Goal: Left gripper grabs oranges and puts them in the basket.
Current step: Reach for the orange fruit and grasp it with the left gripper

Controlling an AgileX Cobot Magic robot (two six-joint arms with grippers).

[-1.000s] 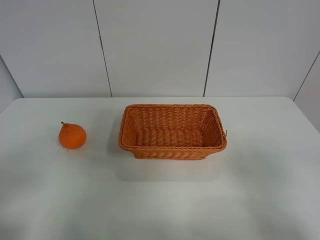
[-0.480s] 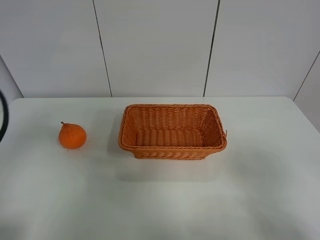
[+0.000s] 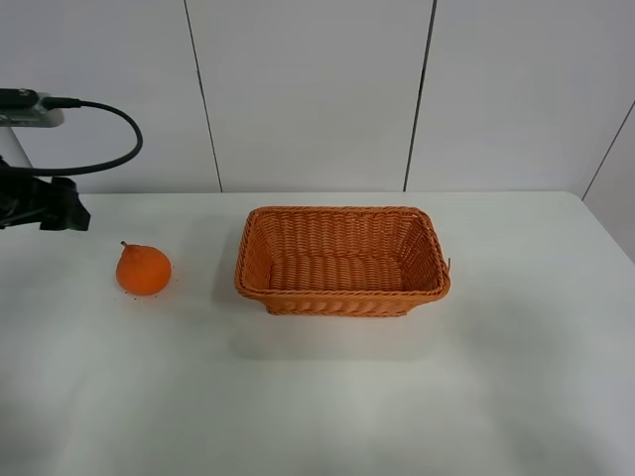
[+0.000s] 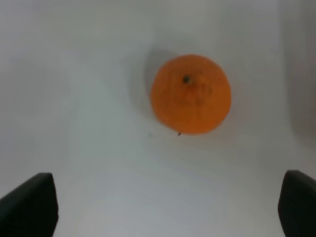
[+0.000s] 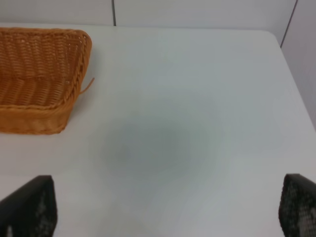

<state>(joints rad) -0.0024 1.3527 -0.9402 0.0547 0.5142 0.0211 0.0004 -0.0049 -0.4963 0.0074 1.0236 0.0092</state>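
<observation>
Overhead, the left hand (image 4: 163,207) hangs spread wide, holding nothing; the orange (image 4: 190,94) sits on the tabletop (image 4: 74,74) below and ahead, clear of it.

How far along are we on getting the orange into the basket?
Done: nothing yet; the basket holds nothing. In hand: the left tool hovers open near the orange, which sits untouched on the table, apart from the basket. Left: close on the orange, lift it, carry it across and release it in the basket.
</observation>
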